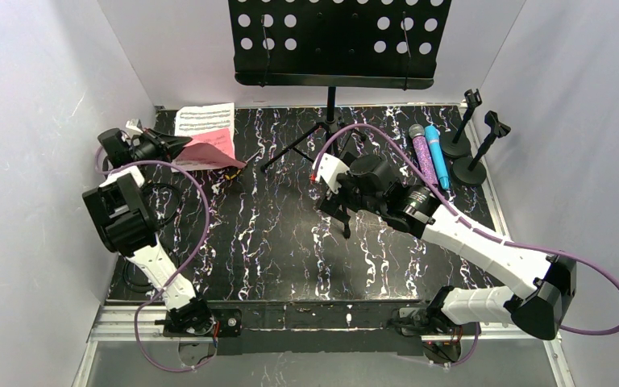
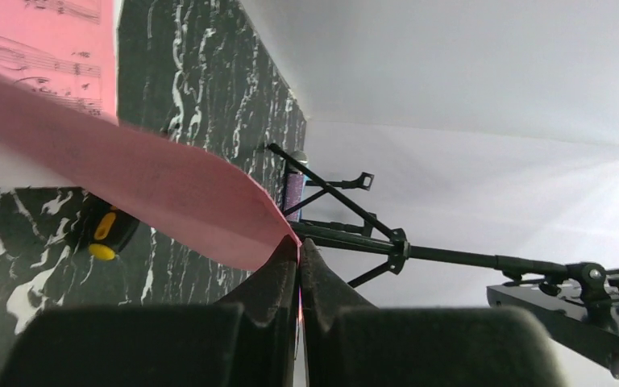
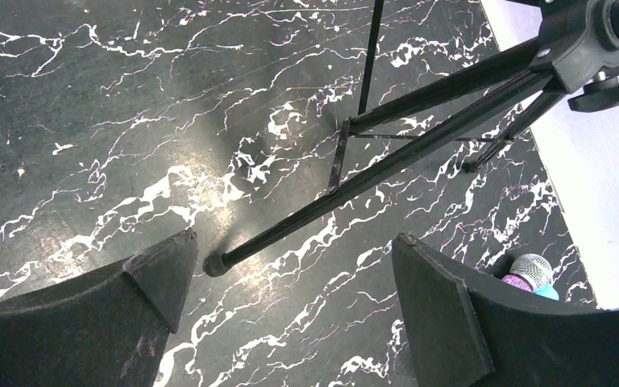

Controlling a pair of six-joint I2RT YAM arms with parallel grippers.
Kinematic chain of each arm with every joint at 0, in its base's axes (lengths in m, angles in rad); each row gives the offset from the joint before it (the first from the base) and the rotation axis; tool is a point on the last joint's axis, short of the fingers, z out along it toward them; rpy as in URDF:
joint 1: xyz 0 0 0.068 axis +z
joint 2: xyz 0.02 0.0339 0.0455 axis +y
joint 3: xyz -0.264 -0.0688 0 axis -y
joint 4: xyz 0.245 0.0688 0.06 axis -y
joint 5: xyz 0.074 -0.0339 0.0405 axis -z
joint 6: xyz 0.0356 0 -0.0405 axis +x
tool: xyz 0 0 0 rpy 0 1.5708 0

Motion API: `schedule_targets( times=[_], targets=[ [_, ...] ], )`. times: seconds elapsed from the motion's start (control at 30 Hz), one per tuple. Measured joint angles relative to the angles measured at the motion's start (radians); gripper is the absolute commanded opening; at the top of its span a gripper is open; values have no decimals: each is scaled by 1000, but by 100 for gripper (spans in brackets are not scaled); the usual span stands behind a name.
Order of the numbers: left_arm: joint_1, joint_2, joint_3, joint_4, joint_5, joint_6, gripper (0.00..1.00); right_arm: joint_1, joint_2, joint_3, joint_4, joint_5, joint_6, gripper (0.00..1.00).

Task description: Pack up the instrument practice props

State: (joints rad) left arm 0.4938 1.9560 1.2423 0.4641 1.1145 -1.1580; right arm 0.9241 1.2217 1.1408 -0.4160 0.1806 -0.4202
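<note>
My left gripper (image 1: 179, 146) is shut on the edge of the pink music sheet (image 1: 214, 145), which curls up off the table at the back left. In the left wrist view the pink music sheet (image 2: 137, 173) bends into the closed gripper (image 2: 300, 251). The white music sheet (image 1: 203, 119) lies under it. The purple glitter microphone (image 1: 424, 161) and the blue microphone (image 1: 438, 157) lie side by side at the back right, beside two mic holders (image 1: 454, 146) (image 1: 471, 170). My right gripper (image 1: 335, 214) hangs open over mid-table, holding nothing. Its fingers (image 3: 161, 274) straddle bare table by a tripod foot (image 3: 213, 264).
A tall black tripod (image 1: 329, 121) with a perforated plate (image 1: 338, 36) stands at the back centre, its legs spread on the marble table (image 1: 274, 242). A black and yellow screwdriver (image 2: 103, 231) lies near the sheets. White walls close in on the left, back and right.
</note>
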Motion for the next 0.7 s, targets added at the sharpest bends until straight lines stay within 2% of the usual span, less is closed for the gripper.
schedule_targets(
  times=[0.07, 0.17, 0.23, 0.33, 0.4, 0.53, 0.7],
  targets=[
    [2, -5, 26, -117, -11, 92, 0, 0, 0, 0, -3, 0, 0, 99],
    [0, 4, 151, -457, -92, 319, 0, 0, 0, 0, -4, 0, 0, 99],
    [-3, 4, 223, -616, -143, 446, 5, 0, 0, 0, -4, 0, 0, 99],
    [-6, 4, 290, -780, -206, 591, 7, 0, 0, 0, -4, -3, 0, 99],
    [-6, 5, 303, -864, -247, 665, 17, 0, 0, 0, -5, -4, 0, 99],
    [-7, 20, 303, -971, -309, 752, 44, 0, 5, 0, -8, -6, 0, 99],
    [-13, 15, 285, -1027, -401, 781, 64, 0, 13, 0, -25, -7, 0, 99]
  ],
)
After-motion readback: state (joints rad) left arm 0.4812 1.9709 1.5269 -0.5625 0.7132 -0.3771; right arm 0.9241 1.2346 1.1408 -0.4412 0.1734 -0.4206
